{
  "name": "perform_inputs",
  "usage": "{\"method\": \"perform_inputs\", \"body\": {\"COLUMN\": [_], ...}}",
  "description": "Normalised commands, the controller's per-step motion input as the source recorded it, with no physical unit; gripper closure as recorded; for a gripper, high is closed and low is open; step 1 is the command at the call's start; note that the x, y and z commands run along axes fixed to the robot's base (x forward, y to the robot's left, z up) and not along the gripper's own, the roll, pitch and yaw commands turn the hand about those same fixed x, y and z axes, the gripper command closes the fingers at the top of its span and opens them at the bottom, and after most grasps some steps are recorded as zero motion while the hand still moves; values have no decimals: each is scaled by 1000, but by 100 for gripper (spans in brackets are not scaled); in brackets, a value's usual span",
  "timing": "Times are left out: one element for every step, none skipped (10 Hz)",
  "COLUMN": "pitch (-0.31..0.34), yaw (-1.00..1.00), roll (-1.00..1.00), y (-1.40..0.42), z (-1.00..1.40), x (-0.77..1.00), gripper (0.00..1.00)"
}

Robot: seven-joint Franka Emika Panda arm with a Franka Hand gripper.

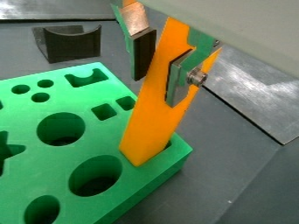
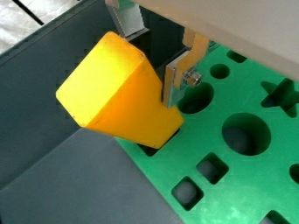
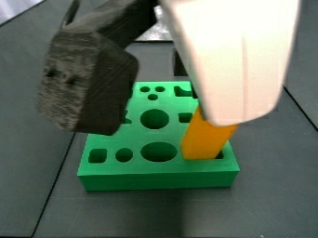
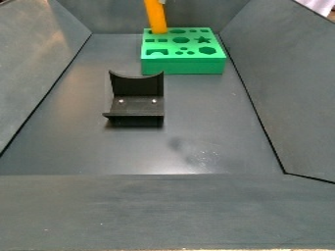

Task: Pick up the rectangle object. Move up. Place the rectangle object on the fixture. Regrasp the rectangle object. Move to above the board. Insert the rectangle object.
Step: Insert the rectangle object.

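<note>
A: At the far end of the floor, on the board (image 4: 185, 49) — how far along?

B: Late stage, I judge. The rectangle object (image 1: 156, 96) stands tilted, its lower end at a slot by the board's corner, touching or just entering; I cannot tell how deep. The gripper (image 1: 163, 63) is over that corner, jaws closed flat on the block's upper part, one silver finger (image 1: 181, 77) pressed to a broad face.

A: And the fixture?

B: The fixture (image 4: 135, 97) sits nearer, well apart from the board, notch bare. So pick, placing and regrasp look done; left is seating the block fully and letting go.

A: Materials?

B: The block: smooth orange-yellow, matte, crisp edges, elongated; in a wrist view its square end face (image 2: 105, 77) shows brighter yellow. The board: bright green thick slab, slightly grainy top, cut-outs clean — circles, squares, a star shape. The fixture: dark grey-black, concave top, dull finish. The floor: dark grey sheet, faint scuffs. In a side view the block (image 3: 207, 132) leans out of the board's right near corner, under the blurred pale arm housing (image 3: 232, 56).
</note>
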Motion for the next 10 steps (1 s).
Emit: {"method": "perform_inputs", "body": {"pitch": [-3,-1,-71,-170,-430,-500,-500,-500,-500,-500], "yaw": [0,0,0,-40,-94,-123,-140,-140,-143,-143], "roll": [117,54,4,36,54,6,0,0,0,0], "y": [-203,-57,-86,-111,-60,-49,-3,-3,-6,0], "z": [0,-29,-51,-54,-217,-17,137,146,143,143], "x": [351,57,37,43,-80,-134,-103,-86,-83,-80], "gripper": [100,100,100,100,100,100,100,100,100,100]}}
